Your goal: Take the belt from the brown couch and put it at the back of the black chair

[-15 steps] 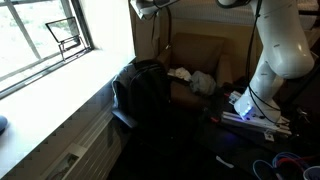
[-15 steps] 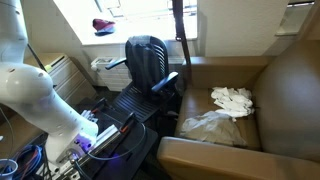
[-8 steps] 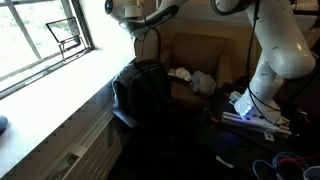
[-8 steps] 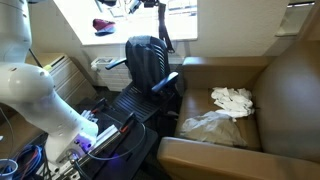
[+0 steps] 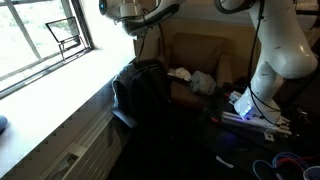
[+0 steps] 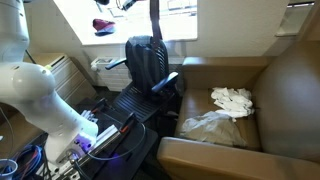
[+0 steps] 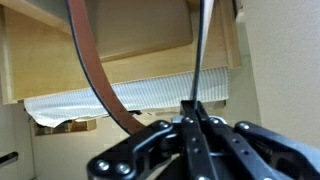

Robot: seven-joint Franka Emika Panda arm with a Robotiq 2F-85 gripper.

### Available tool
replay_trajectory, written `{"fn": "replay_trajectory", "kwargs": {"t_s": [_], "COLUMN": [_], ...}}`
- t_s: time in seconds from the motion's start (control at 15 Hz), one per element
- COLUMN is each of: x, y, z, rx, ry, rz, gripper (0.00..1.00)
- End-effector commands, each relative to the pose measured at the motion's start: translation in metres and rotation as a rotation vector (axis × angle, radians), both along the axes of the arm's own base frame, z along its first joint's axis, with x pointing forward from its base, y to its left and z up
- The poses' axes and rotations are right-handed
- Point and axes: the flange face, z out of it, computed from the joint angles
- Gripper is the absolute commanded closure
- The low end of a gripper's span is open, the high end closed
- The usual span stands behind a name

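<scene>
My gripper [image 7: 194,112] is shut on the belt [image 7: 92,66], a brown strap that loops up and out of the wrist view. In one exterior view the gripper [image 5: 127,16] is high near the top edge, above the black chair [image 5: 140,92]. The belt [image 6: 153,24] hangs straight down from it, its lower end at the top of the black chair's backrest [image 6: 146,58]. The brown couch [image 6: 285,95] stands behind and beside the chair, with no belt visible on it.
White cloths [image 6: 231,99] lie on the couch seat, also seen in an exterior view [image 5: 196,80]. A window and sill [image 5: 45,70] run beside the chair. The robot base [image 5: 272,70] and cables [image 6: 95,135] stand close by on a black table.
The gripper has carried the hanging belt away from the couch and over the black chair's backrest, then shifted slightly further toward the window.
</scene>
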Motion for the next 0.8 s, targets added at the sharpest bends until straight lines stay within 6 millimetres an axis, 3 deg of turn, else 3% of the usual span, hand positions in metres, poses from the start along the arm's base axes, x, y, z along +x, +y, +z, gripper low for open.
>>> {"fn": "replay_trajectory", "kwargs": {"t_s": [0.0, 0.4, 0.53, 0.6, 0.73], "x": [-0.006, -0.032, -0.029, -0.026, -0.028], "y": [0.004, 0.036, 0.051, 0.045, 0.051], "z": [-0.015, -0.064, -0.065, -0.071, -0.072], "rx": [-0.010, -0.014, 0.026, -0.010, -0.010], "ry": [0.070, 0.279, 0.238, 0.233, 0.232], "rz": [-0.002, 0.006, 0.041, 0.021, 0.028], "gripper": [0.99, 0.99, 0.99, 0.99, 0.95]}}
